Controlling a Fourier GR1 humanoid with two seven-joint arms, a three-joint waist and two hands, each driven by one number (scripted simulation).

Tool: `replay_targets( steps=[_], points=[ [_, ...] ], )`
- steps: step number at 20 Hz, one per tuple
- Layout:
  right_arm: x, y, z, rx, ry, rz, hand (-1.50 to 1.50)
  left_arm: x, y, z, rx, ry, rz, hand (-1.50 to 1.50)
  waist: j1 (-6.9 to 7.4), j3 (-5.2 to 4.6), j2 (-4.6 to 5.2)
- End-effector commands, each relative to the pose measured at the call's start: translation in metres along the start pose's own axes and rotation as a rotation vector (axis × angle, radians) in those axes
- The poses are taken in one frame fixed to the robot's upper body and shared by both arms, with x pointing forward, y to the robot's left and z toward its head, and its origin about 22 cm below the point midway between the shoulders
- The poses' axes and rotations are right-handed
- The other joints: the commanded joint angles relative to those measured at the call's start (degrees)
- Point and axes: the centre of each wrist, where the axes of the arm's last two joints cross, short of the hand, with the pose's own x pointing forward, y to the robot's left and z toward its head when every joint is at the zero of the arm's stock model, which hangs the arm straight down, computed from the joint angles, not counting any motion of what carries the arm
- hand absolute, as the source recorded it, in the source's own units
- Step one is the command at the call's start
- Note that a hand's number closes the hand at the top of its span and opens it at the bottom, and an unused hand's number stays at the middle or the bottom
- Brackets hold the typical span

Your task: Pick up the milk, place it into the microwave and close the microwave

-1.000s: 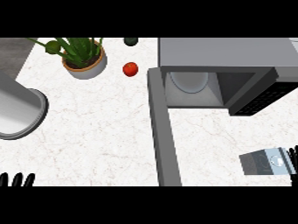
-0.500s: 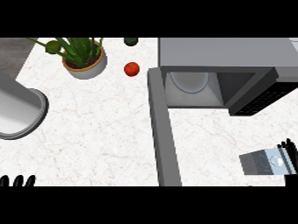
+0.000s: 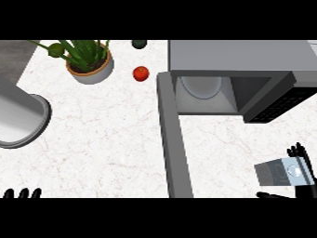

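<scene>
by right edge, right hand (image 3: 311, 180) round milk (image 3: 279, 173)

The right hand (image 3: 312, 182) wraps the milk carton (image 3: 280, 173) on the table (image 3: 106, 139), fingers along its right side and thumb under its near edge. Up and left of this hand stands the open microwave (image 3: 247, 58), its door (image 3: 175, 144) swung out to the hand's left. The left hand (image 3: 22, 193) rests open at the lower left edge, far from the carton.
</scene>
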Motion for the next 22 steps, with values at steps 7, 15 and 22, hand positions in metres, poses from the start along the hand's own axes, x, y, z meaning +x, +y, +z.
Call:
replay_targets(
  steps=[7,15,22],
  points=[
    [-0.005,0.017,-0.028,-0.068,-0.08,0.131,1.5,-0.007,-0.008,0.01,-0.009,0.01,0.017,-1.5,0.31,0.04,0.08],
    [-0.003,0.038,-0.059,-0.147,-0.114,0.156,1.5,-0.002,0.011,0.001,-0.015,0.006,0.014,-1.5,0.16,0.02,0.1],
    [0.003,0.072,-0.091,-0.049,-0.23,0.023,1.5,0.007,0.004,-0.004,-0.034,0.005,0.019,-1.5,0.66,0.1,0.27]
  ],
)
